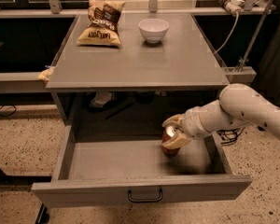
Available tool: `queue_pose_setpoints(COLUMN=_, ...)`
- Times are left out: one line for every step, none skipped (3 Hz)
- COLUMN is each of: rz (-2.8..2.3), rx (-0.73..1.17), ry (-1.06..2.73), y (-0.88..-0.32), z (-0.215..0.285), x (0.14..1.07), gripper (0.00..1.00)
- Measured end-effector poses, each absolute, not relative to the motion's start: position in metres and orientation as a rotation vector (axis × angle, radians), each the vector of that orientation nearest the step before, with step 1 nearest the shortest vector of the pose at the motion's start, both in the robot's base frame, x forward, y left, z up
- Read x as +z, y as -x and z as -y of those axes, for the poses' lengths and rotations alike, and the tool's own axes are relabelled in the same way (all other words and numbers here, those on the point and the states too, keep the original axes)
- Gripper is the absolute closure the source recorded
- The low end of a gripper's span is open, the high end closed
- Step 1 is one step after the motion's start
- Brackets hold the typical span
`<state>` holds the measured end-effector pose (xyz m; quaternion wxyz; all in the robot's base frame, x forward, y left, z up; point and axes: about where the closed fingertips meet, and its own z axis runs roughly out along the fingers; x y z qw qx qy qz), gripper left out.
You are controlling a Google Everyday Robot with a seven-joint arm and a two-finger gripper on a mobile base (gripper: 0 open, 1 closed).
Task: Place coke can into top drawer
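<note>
The top drawer (140,192) is pulled wide open below the grey table, its dark handle (144,196) at the front centre. My gripper (172,135) reaches in from the right on the white arm and is opening around the coke can (168,138). The can is upright inside the drawer, right of centre, with its base at or just above the drawer floor. The fingers (176,141) cover most of the can; only its silver top and a reddish-brown side strip show.
On the tabletop (140,59) a yellow-brown chip bag (102,22) lies at the back left and a white bowl (153,30) at the back centre. A cable and rail (233,13) run at the right. Speckled floor surrounds the unit.
</note>
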<state>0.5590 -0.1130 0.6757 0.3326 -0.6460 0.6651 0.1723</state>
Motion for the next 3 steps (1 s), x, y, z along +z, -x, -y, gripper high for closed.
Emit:
queue_pose_setpoints(rz=-1.737, rx=0.45, ry=1.688, y=-0.559, z=0.113, x=0.6757, gripper=0.13)
queue_pose_setpoints(rz=-1.737, rx=0.45, ry=1.688, y=-0.559, z=0.1129, x=0.6757, gripper=0.0)
queue_pose_setpoints(rz=-1.737, rx=0.45, ry=1.688, y=-0.559, z=0.1129, x=0.6757, gripper=0.0)
